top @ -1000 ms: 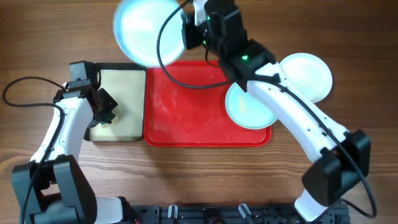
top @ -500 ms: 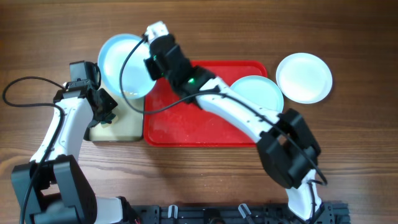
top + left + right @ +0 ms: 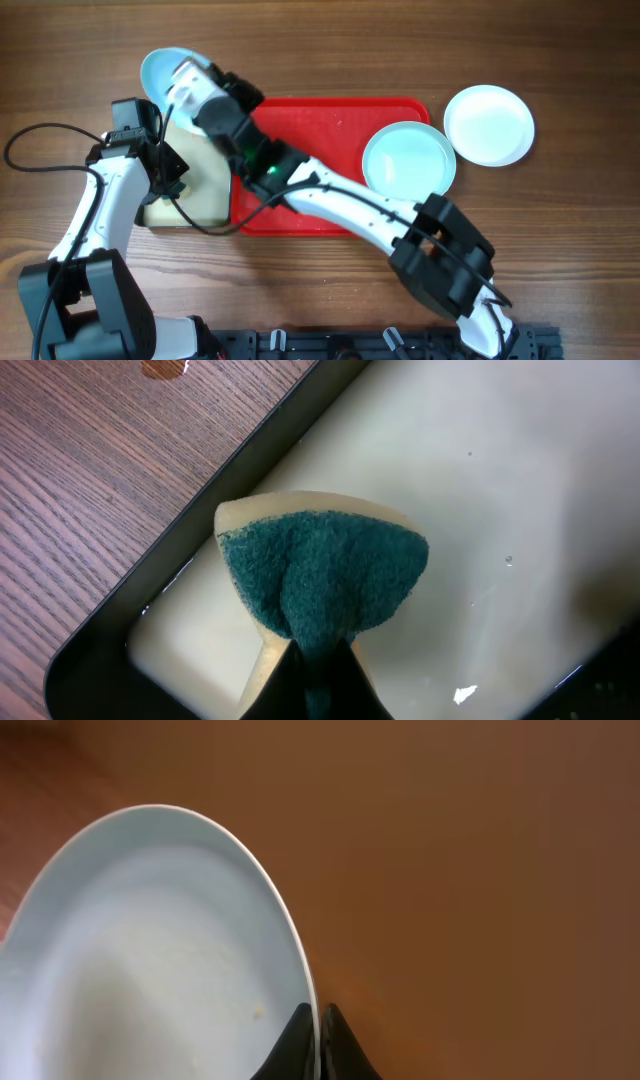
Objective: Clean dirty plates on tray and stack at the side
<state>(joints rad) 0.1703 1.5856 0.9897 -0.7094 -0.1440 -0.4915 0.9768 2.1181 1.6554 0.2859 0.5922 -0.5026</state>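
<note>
Left arm: the left claw [image 3: 318,656] was closed narrow on a wedge-shaped sponge [image 3: 322,575], with its dark green scouring face up and pale yellow foam below. The sponge was held over the cream floor of a small black-rimmed rectangular tray [image 3: 212,150]. In the wrist view it sat near the tray's black rim, up against the side wall. Open wooden tabletop [image 3: 560,80] lay to the left of this tray.

Held plate: a round pale blue plate [image 3: 150,970] was pinched at its rim by the right claw [image 3: 318,1023], whose jaws were almost together on the edge. Overhead, this plate [image 3: 158,68] was raised and tilted at the far left corner of the small tray. Part of it was hidden by the wrist. A small pale speck showed on its inner face near the grip.

Large red rectangular plastic tray [image 3: 310,125]: its left edge stood just beside the small tray. The right arm crossed above its left and middle floor, which was otherwise bare.

A second round pale blue plate [image 3: 408,163] lay flat at the tray's right end and overhung the right rim.

A round white plate [image 3: 489,124] lay on the tabletop just beside it. Contact between the two could not be determined. Open wood lay right of it and along the near edge.
</note>
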